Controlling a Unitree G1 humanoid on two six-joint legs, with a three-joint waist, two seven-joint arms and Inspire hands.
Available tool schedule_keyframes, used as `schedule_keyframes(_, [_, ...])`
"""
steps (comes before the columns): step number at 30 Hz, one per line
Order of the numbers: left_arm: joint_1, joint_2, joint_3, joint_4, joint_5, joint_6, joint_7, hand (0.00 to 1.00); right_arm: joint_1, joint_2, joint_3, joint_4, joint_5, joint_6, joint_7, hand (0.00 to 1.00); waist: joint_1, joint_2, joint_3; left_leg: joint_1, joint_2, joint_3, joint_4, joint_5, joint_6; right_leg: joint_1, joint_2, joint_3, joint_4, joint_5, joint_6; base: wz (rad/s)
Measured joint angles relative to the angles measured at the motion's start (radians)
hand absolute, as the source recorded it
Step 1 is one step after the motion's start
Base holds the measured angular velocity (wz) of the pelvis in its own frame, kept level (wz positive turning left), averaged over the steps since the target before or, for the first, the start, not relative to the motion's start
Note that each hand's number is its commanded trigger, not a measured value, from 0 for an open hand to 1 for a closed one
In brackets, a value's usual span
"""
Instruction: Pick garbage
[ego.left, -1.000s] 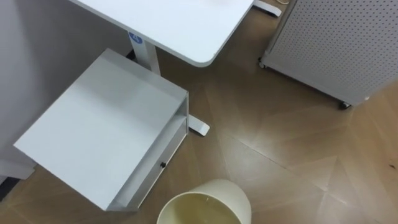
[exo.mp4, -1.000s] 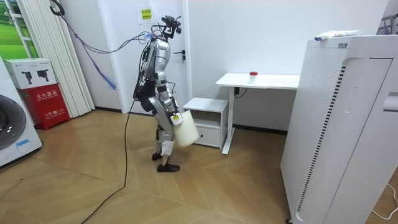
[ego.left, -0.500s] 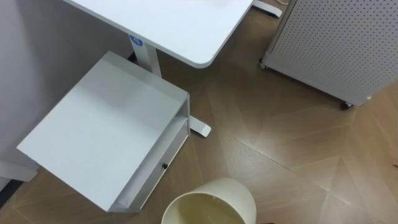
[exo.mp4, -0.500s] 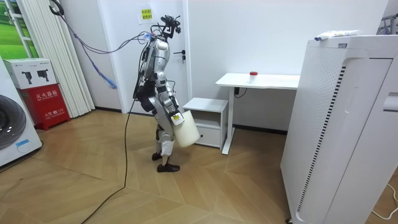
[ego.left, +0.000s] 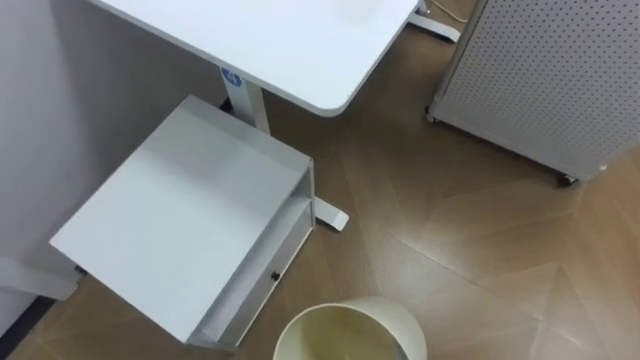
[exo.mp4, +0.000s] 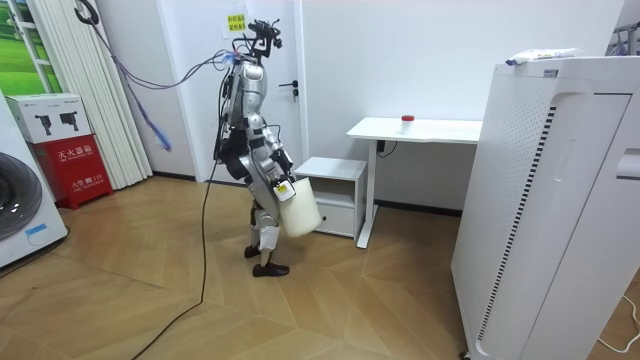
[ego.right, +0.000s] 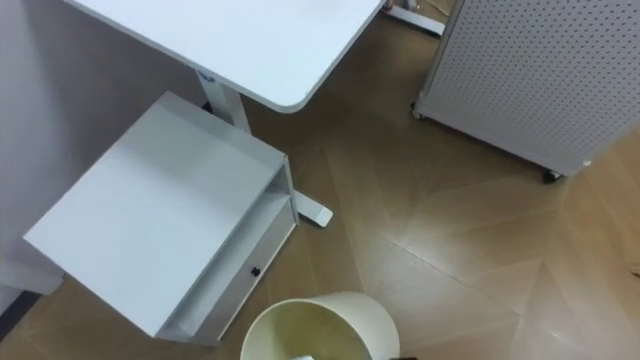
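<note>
The right hand (exo.mp4: 281, 186) lies against the round cream plastic waste bin (ego.left: 352, 303), held low before the robot; I cannot tell how its fingers are set. Just past the bin stands a low white drawer cabinet (ego.left: 190, 235), beside a white desk (ego.left: 270, 40).

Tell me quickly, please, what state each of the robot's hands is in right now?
Left hand: cannot be told.
Right hand: at the raised cream bin; open or closed cannot be told.
</note>
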Motion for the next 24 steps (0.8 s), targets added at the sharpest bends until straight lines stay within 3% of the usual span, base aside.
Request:
schedule_keyframes(3, [-0.010, -0.019, 0.055, -0.029, -0.004, -0.035, 0.037, 0.00, 0.008, 0.000, -0.013, 0.012, -0.001, 0.008, 0.024, 1.00, 0.000, 0.001, -0.0001, 0.044, -0.001, 0.002, -0.018, 0.001, -0.002, 0.044, 0.003, 0.000, -0.017, 0.002, 0.002, -0.01])
schedule_keyframes(6, [-0.016, -0.019, 0.084, -0.079, -0.013, -0.057, 0.051, 0.00, 0.015, -0.001, -0.015, 0.037, -0.012, 0.010, 0.052, 1.00, -0.002, 0.003, -0.0009, 0.099, -0.006, 0.006, -0.049, 0.003, -0.004, 0.094, 0.005, 0.001, -0.040, 0.004, 0.006, -0.01])
schedule_keyframes(11, [-0.016, -0.001, 0.093, -0.202, -0.026, -0.077, 0.063, 0.00, 0.022, -0.005, -0.047, 0.059, -0.030, 0.020, 0.070, 1.00, -0.007, 0.013, -0.0030, 0.186, -0.022, 0.006, -0.104, 0.006, -0.006, 0.173, 0.001, 0.002, -0.075, 0.000, 0.017, 0.00])
schedule_keyframes(15, [-0.016, -0.006, 0.092, -0.250, -0.064, -0.101, 0.065, 0.00, 0.036, -0.009, -0.064, 0.067, -0.024, 0.029, 0.081, 1.00, -0.011, 0.017, -0.0043, 0.271, -0.036, 0.006, -0.155, 0.006, -0.007, 0.251, 0.003, 0.005, -0.112, -0.005, 0.031, 0.00])
schedule_keyframes(19, [-0.014, 0.008, 0.105, -0.301, -0.062, -0.101, 0.065, 0.00, 0.064, -0.010, -0.126, 0.061, -0.035, 0.031, 0.104, 1.00, -0.013, 0.017, -0.0053, 0.326, -0.044, 0.010, -0.180, 0.006, -0.007, 0.295, 0.003, 0.014, -0.123, -0.008, 0.040, -0.07])
schedule_keyframes(21, [-0.007, 0.030, 0.130, -0.346, -0.063, -0.102, 0.072, 0.00, 0.082, -0.018, -0.132, 0.033, -0.035, 0.032, 0.102, 1.00, -0.010, 0.016, -0.0060, 0.361, -0.047, 0.037, -0.204, 0.006, -0.007, 0.306, 0.004, 0.026, -0.124, -0.008, 0.041, -0.30])
schedule_keyframes(24, [0.033, 0.034, 0.176, -0.385, -0.061, -0.103, 0.102, 0.00, 0.108, -0.023, -0.135, 0.000, -0.034, 0.048, 0.103, 1.00, -0.008, 0.012, -0.0072, 0.417, -0.046, 0.065, -0.218, 0.000, -0.008, 0.336, 0.004, 0.011, -0.122, -0.008, 0.041, -0.50])
